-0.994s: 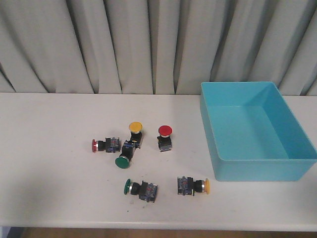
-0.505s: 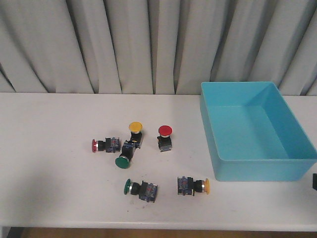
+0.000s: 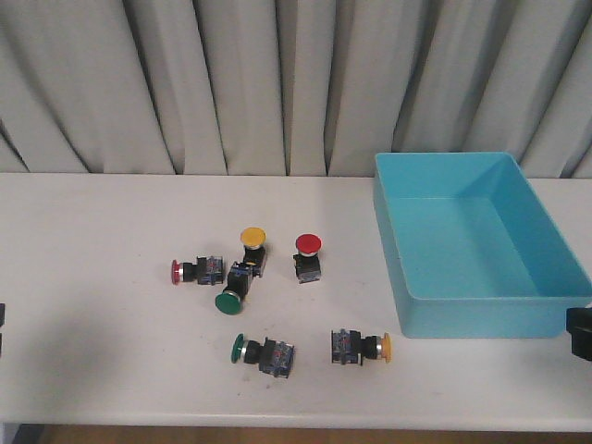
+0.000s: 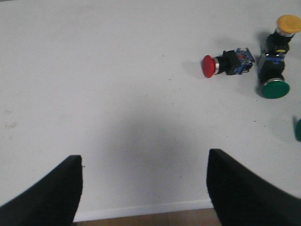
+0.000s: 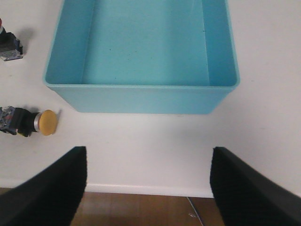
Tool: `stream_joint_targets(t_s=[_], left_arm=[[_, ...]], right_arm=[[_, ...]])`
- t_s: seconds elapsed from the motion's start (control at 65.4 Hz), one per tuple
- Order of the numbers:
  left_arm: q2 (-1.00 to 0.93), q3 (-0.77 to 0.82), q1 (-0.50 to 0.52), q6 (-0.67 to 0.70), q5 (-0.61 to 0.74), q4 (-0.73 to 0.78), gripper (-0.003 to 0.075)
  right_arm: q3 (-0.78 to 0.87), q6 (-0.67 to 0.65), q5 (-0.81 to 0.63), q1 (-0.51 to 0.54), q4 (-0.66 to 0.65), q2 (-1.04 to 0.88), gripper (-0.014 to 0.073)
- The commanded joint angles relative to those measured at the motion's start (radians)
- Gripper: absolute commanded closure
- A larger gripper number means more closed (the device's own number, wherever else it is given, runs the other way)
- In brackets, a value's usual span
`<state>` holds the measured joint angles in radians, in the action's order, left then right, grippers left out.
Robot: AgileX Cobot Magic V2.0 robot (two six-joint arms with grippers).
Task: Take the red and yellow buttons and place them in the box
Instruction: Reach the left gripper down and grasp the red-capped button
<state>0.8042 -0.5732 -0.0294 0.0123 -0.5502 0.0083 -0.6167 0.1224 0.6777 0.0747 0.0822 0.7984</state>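
Currently both arms sit at the near table edge with nothing in hand. Left gripper (image 4: 143, 188): fingers spread wide, empty, over bare table (image 3: 92, 231). Ahead of it and toward its right lies a red button (image 4: 228, 63) on its side, cap pointing back toward the left; just beyond that, a yellow button (image 4: 284, 29) standing upright, touching a green-capped switch (image 4: 272, 80) lying cap-down toward the near edge. Farther right in the front view: an upright red button (image 3: 308, 256) standing alone, a second green switch (image 3: 262, 352) on its side, and a yellow button (image 3: 361, 347) on its side just short of the box. Right gripper (image 5: 148, 186): fingers likewise wide apart, empty; the lying yellow button is ahead to its left, the box (image 5: 141, 96) directly ahead. Handling judgement: buttons look light, rigid, hard plastic; round caps probably slick and prone to roll, so grip across the squarer black body or contact block rather than the cap. Box interior: empty, floor bare, tall walls; no button delivered yet.
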Motion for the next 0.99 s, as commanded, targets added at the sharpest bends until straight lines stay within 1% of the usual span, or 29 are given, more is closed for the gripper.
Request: stream_joint_targets(t_s=[0.0, 0.168, 0.321, 0.413, 0.52, 0.795, 0.979], left_arm=[[0.0, -0.036, -0.052, -0.098, 0.059, -0.074, 0.0143], [0.0, -0.036, -0.181, -0.318, 0.103, -0.19, 0.016], [0.04, -0.055, -0.292, -0.461, 0.121, -0.277, 0.018], [0.104, -0.096, -0.344, -0.48, 0.111, -0.279, 0.0192], [0.202, -0.165, -0.379, -0.503, 0.111, -0.276, 0.0204], [0.494, -0.38, -0.439, -0.573, 0.115, -0.276, 0.0208], [0.682, -0.538, -0.466, -0.58, 0.115, -0.276, 0.0208]], right_arm=[[-0.032, 0.011, -0.051, 0.002, 0.002, 0.0, 0.0008], [-0.032, 0.011, -0.051, 0.002, 0.004, 0.0, 0.0018], [-0.032, 0.011, -0.05, 0.002, 0.009, 0.0, 0.0039], [-0.032, 0.011, -0.049, 0.002, 0.009, 0.0, 0.0052], [-0.032, 0.011, -0.042, 0.002, 0.009, 0.0, 0.0064], [-0.032, 0.011, -0.021, 0.002, 0.009, 0.0, 0.0083], [-0.032, 0.011, -0.021, 0.002, 0.009, 0.0, 0.0085]])
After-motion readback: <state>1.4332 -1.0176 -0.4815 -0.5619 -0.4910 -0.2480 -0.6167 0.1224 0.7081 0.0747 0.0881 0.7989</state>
